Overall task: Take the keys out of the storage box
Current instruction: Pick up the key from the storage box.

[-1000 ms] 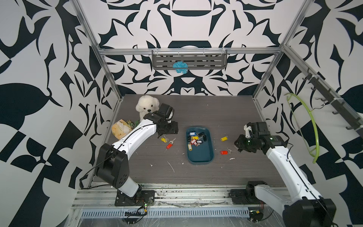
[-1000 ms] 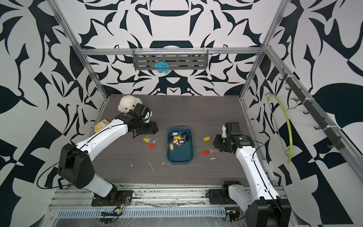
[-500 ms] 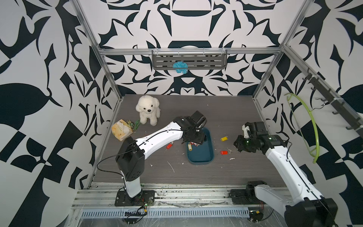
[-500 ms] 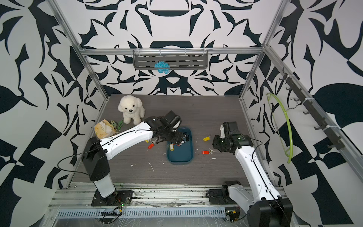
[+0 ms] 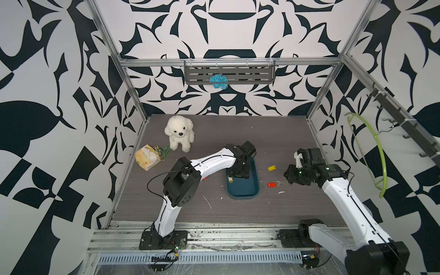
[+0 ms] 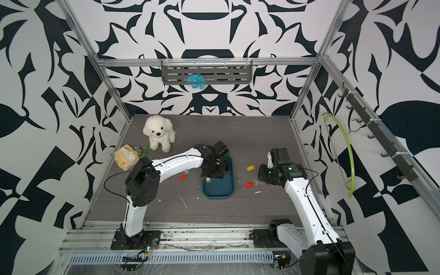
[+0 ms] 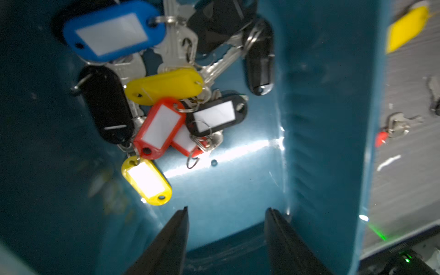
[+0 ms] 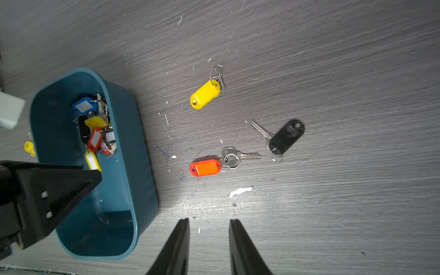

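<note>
**Keys** [image 7: 166,95]: a tangled cluster of blue, yellow, red and black tags with metal blades. It lies on the floor of the storage box [image 7: 321,119], bunched toward 1 end. The rings overlap, so I judge that pulling 1 tag may drag its neighbours along.

**Outside the box**, on the table [image 8: 333,47] on the right arm's side, 3 keys lie apart from one another:
- a yellow-tag key [image 8: 205,94]
- a red-tag key [image 8: 205,168]
- a black-fob key [image 8: 285,139]

They probably lie there, clear of the box wall, as keys already taken out. On the box's opposite side another red tag [image 6: 182,176] lies on the table.

**Left gripper** [image 7: 227,209]: it is inside the box, with its tips over bare box floor just short of the cluster. The jaws stand apart with nothing between them and no contact visible. It looks lined up for the next pick, nearest the yellow tag at the cluster's edge.

**Right gripper** [image 8: 209,220]: it is over the table beside the box. The jaws are parted narrowly, empty and touching nothing. It is likely parked there to leave the box free for the left arm.
</note>
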